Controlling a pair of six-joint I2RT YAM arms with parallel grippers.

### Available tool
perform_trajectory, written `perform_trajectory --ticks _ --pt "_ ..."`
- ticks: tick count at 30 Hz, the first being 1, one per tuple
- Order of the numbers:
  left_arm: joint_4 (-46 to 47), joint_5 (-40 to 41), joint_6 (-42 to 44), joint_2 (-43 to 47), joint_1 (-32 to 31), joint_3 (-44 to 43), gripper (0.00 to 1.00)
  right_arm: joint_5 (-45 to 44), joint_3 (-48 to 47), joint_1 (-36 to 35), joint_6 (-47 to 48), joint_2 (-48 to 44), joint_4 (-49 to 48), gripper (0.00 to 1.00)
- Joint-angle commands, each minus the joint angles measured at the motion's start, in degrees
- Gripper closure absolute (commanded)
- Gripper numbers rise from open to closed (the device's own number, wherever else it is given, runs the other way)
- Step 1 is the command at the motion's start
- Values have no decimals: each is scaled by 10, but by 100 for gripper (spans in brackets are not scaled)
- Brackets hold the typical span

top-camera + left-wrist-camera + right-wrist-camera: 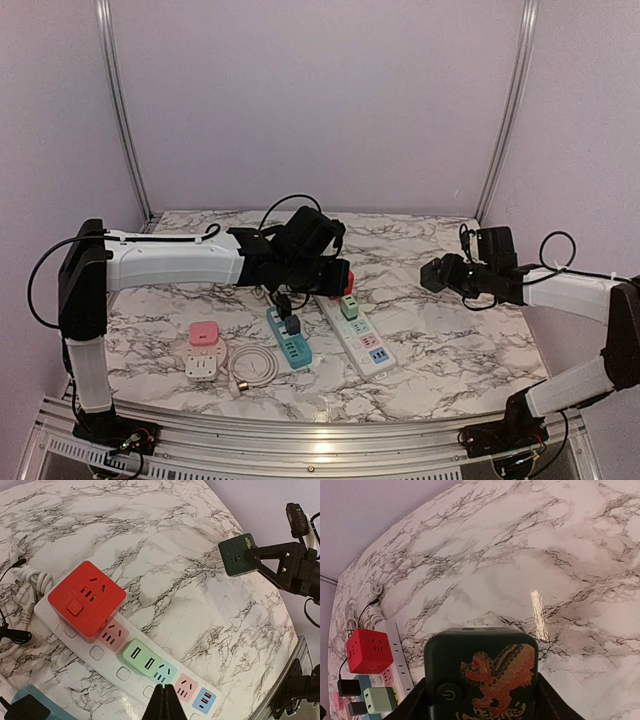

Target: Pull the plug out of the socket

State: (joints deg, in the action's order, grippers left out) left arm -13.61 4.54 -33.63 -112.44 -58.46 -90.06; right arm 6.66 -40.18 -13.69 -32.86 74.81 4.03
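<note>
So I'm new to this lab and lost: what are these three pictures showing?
Two robot arms stand at the near edge of a marble table. One picture looks down from above; the other two come from cameras on each wrist. On the table lie a white power strip carrying a red cube adapter and a light green one, a teal strip, and a pink-topped adapter beside a coiled cable. The right gripper holds a dark green cube adapter in the air. The left gripper is shut and empty above the white strip.
</note>
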Motion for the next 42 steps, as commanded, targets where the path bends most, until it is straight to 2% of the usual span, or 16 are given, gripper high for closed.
perform_trajectory --ticks 1,9,20,22,30,35,38,42 --pt "-11 7 15 30 -3 21 100 89 35 42 -25 15 -104 84" --pt "-5 2 11 40 -3 34 100 141 96 94 -42 29 -153 82" --pt "6 -5 -10 36 -3 40 100 184 137 131 -57 51 -175 70" --pt "6 -3 -11 35 -3 39 100 186 142 153 -57 52 -173 63" --pt "2 -1 -13 36 -3 40 100 172 157 155 -54 36 -159 38" --pt "1 -1 -10 34 -3 41 100 142 152 155 -42 13 -118 25" --pt "0 -1 -10 33 -3 41 100 126 145 155 -30 -3 -93 21" --pt "2 -1 -10 31 -3 41 100 111 138 155 -19 -17 -64 20"
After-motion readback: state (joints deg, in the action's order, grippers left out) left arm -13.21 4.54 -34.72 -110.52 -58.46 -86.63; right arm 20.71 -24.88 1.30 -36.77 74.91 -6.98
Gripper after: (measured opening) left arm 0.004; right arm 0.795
